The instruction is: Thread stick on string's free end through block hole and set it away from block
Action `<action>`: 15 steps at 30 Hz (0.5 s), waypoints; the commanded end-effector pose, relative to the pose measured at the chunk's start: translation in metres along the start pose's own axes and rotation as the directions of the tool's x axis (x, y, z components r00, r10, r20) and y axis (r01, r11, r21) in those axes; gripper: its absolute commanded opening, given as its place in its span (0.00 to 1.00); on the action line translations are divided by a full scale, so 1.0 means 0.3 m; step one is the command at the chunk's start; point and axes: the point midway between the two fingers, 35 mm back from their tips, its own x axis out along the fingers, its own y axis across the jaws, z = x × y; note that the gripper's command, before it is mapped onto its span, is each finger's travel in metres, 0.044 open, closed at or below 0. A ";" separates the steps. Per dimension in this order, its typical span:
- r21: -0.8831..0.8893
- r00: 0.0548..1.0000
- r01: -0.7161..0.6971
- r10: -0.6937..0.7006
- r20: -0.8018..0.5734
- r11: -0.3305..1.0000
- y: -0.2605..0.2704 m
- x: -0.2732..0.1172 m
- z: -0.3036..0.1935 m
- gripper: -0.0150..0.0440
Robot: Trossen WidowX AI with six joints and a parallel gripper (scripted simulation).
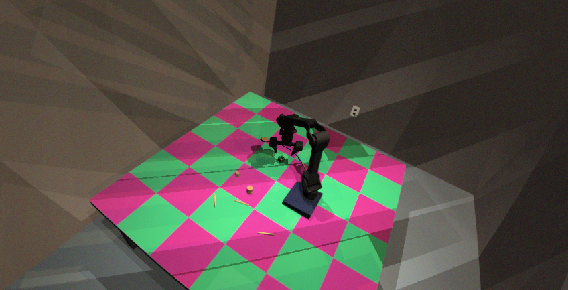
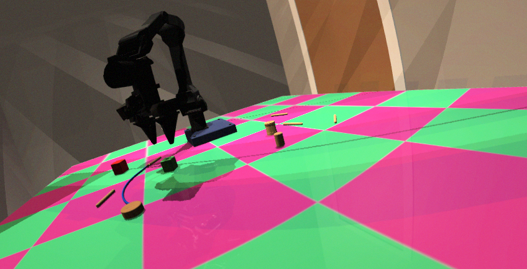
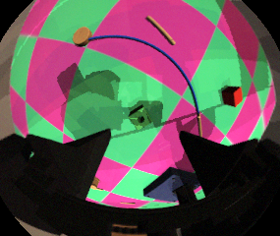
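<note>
The green block (image 1: 281, 159) (image 2: 169, 164) (image 3: 143, 125) sits on the table; a dark hole shows on its upper face in the wrist view. The round wooden button (image 1: 264, 138) (image 2: 132, 210) (image 3: 83, 36) lies flat. The blue string (image 2: 123, 188) (image 3: 181, 74) curves from it around the block, apart from it, to the thin wooden stick (image 2: 155, 161) (image 3: 199, 125). That stick lies beside the block, its far end partly hidden by a finger in the wrist view. My gripper (image 1: 284, 153) (image 2: 162, 143) (image 3: 146, 134) is open and empty, pointing down above the table near block and stick.
A red cube (image 2: 119, 166) (image 3: 233, 95) stands beyond the string's stick. A loose stick (image 2: 105, 197) (image 3: 160, 30) lies outside the string's curve. Two wooden cylinders (image 1: 249, 188) (image 1: 237, 173) and several loose sticks (image 1: 241, 202) (image 1: 265, 233) lie farther off. The blue base (image 1: 297, 202) is behind.
</note>
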 end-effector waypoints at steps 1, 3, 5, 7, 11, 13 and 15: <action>0.743 1.000 -0.012 0.003 0.013 0.669 0.016 -0.030 0.017 1.00; 0.810 1.000 -0.012 0.003 0.013 0.586 0.017 -0.031 0.018 1.00; 0.833 1.000 -0.013 0.003 0.013 0.553 0.018 -0.032 0.018 1.00; 0.833 1.000 -0.013 0.003 0.013 0.553 0.018 -0.032 0.018 1.00; 0.833 1.000 -0.013 0.003 0.013 0.553 0.018 -0.032 0.018 1.00; 0.833 1.000 -0.013 0.003 0.013 0.553 0.018 -0.032 0.018 1.00; 0.833 1.000 -0.013 0.003 0.013 0.553 0.018 -0.032 0.018 1.00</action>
